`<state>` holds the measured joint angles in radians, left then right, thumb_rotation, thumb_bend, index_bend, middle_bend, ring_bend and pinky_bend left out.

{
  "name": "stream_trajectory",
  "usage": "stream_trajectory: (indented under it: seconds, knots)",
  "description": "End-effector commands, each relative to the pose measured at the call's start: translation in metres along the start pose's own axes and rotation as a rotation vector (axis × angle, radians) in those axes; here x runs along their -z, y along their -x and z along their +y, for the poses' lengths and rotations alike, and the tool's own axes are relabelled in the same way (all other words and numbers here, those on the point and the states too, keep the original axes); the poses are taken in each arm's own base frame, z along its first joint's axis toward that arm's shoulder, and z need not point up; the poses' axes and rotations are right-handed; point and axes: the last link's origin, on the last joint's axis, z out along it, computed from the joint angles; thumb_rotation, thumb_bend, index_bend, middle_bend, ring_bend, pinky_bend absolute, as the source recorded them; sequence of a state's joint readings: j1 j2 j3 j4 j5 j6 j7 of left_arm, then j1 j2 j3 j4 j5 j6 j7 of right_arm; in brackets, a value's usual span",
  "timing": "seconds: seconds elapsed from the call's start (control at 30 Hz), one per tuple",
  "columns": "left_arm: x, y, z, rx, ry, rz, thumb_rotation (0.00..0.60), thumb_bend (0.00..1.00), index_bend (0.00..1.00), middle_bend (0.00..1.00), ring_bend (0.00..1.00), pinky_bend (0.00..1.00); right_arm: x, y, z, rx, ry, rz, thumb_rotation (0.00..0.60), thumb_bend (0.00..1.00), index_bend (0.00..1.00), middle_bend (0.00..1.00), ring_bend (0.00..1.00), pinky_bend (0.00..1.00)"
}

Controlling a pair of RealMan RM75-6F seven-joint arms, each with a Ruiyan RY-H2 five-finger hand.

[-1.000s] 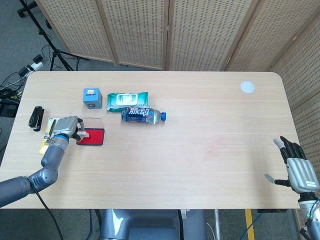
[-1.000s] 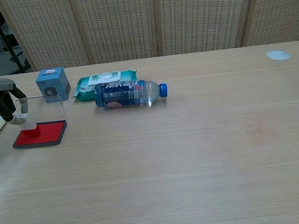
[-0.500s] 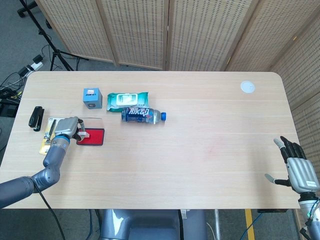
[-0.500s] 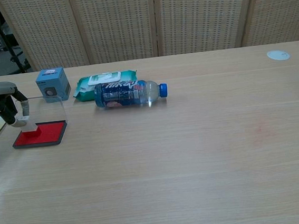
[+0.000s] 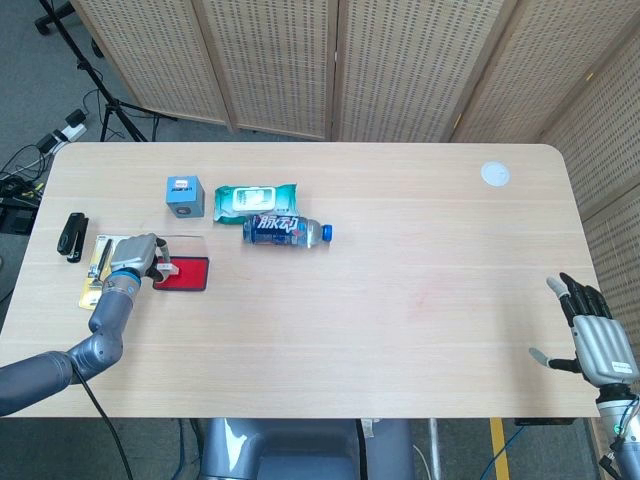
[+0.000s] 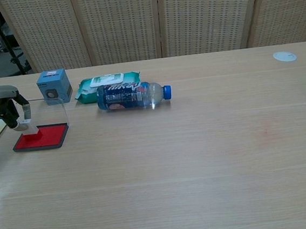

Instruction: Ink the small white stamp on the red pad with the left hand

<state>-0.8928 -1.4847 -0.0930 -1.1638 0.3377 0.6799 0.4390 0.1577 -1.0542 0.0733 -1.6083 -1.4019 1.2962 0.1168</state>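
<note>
The red pad (image 5: 188, 274) (image 6: 46, 138) lies at the table's left, with its clear lid (image 6: 53, 109) standing open behind it. My left hand (image 5: 135, 258) (image 6: 4, 108) is at the pad's left edge and pinches the small white stamp (image 6: 27, 126) (image 5: 167, 267). The stamp's lower end meets the left part of the red surface. My right hand (image 5: 591, 336) hovers off the table's front right corner, fingers spread and holding nothing.
Behind the pad stand a blue box (image 5: 183, 196) (image 6: 54, 86), a green wipes pack (image 5: 256, 199) (image 6: 106, 82) and a lying water bottle (image 5: 283, 230) (image 6: 131, 95). A black stapler (image 5: 73, 236) and a yellow card (image 5: 96, 270) lie left of my hand. A white disc (image 5: 494, 174) sits far right.
My left hand has sunk slightly with the stamp, which stays on the pad's left part. The right hand has not moved.
</note>
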Motion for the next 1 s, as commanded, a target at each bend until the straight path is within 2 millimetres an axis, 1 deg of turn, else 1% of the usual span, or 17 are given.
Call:
stream_trajectory:
  seconds: [0.03, 0.47, 0.73, 0.9, 1.0]
  knots:
    - [0.000, 0.001, 0.002, 0.004, 0.002, -0.008, 0.600, 0.47, 0.64, 1.00, 1.00, 0.96, 0.000, 0.000, 0.000, -0.001, 0.001, 0.000, 0.600, 0.00, 0.00, 0.00, 0.00, 0.00]
    - [-0.001, -0.001, 0.000, 0.009, -0.014, -0.006, 0.600, 0.47, 0.64, 1.00, 1.00, 0.96, -0.001, -0.001, 0.001, -0.009, 0.003, -0.002, 0.600, 0.00, 0.00, 0.00, 0.00, 0.00]
    - [0.011, -0.019, 0.002, 0.006, 0.012, 0.019, 0.600, 0.47, 0.64, 1.00, 1.00, 0.96, 0.000, -0.001, 0.001, -0.009, 0.000, -0.001, 0.600, 0.00, 0.00, 0.00, 0.00, 0.00]
    - [0.026, -0.033, 0.013, 0.009, 0.050, 0.031, 0.600, 0.47, 0.64, 1.00, 1.00, 0.96, 0.000, -0.001, 0.000, -0.011, -0.002, -0.001, 0.600, 0.00, 0.00, 0.00, 0.00, 0.00]
    - [0.037, -0.041, 0.030, -0.003, 0.095, 0.041, 0.600, 0.47, 0.64, 1.00, 1.00, 0.96, 0.000, -0.001, 0.000, -0.014, -0.003, -0.001, 0.600, 0.00, 0.00, 0.00, 0.00, 0.00]
